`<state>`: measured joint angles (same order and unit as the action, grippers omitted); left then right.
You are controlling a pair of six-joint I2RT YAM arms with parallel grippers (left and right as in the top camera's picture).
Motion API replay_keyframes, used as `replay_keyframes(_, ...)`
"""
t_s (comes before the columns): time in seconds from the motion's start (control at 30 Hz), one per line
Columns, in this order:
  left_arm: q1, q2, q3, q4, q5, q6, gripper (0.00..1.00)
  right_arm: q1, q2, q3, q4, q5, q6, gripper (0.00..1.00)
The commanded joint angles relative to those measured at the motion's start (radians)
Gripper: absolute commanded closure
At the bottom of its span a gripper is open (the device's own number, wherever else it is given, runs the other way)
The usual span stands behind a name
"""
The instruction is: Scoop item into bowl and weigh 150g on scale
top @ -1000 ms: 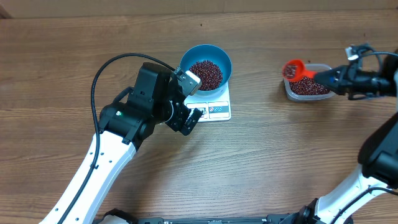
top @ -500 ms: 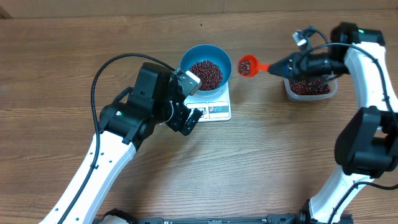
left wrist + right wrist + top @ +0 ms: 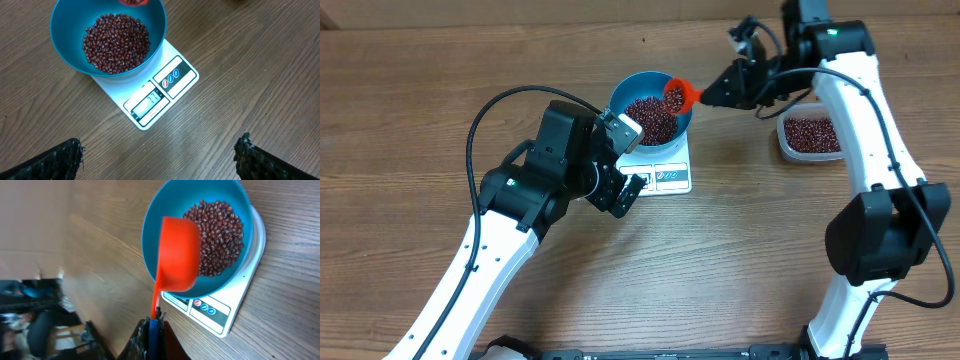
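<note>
Step in hand, by judgement: tipping a loaded scoop [image 3: 678, 96] of beans [image 3: 650, 120] into the bowl [image 3: 620, 95] on the scale [image 3: 670, 177]. From overhead, find bowl and scale together near the middle of the desk's [image 3: 440, 70] far edge, the tub [image 3: 810, 135] of spare beans well apart toward the far right corner, and the scoop tilted just above the bowl's right rim. Note the right gripper [image 3: 722, 90] clamped together on the scoop's handle [image 3: 703, 97], and the left gripper [image 3: 625, 193] parked just beside the scale's near left corner, fingers spread wide, holding nothing. Keep that arm parked, clear of the scale, to protect the reading. From the left wrist, look straight down on a bowl already well filled, a sliver of orange scoop at the top edge, and the display [image 3: 149, 102] facing this camera, digits too faint to read with confidence. Use it: roll the wrist slowly, trickle rather than dump, pause between trickles and recheck the display. From the right wrist, see the scoop's back covering the bowl's near wall, mouth still turned up. Keep the lip inside the rim without resting on it, to avoid spilling onto the desk or pressing extra weight on the scale.
</note>
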<state>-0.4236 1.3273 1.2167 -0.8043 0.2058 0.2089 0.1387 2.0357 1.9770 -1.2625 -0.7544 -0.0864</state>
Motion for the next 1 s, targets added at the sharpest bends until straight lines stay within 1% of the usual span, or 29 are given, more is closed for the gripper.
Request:
replay_keyframes(0.0, -0.002, -0.013, 0.023, 0.000, 0.000, -0.014, 0.00, 0.071, 0.004, 0.035, 0.048, 0.226, 0.103, 0.96)
replay_keyframes(0.17, -0.002, -0.013, 0.023, 0.000, 0.000, -0.014, 0.01, 0.148, 0.000, 0.039, 0.094, 0.380, 0.113, 0.96)
replay_keyframes(0.43, -0.002, -0.013, 0.023, 0.000, 0.001, -0.014, 0.01, 0.287, -0.006, 0.081, 0.099, 0.775, 0.105, 0.96)
replay_keyframes(0.57, -0.002, -0.013, 0.023, 0.000, 0.000, -0.014, 0.00, 0.351, -0.006, 0.085, 0.098, 0.868, 0.063, 0.96)
replay_keyframes(0.73, -0.002, -0.013, 0.023, 0.000, 0.001, -0.014, 0.00, 0.377, -0.006, 0.085, 0.098, 0.892, 0.064, 0.96)
replay_keyframes(0.97, -0.002, -0.013, 0.023, 0.000, 0.000, -0.014, 0.00, 0.372, -0.010, 0.085, 0.099, 0.840, 0.064, 0.96)
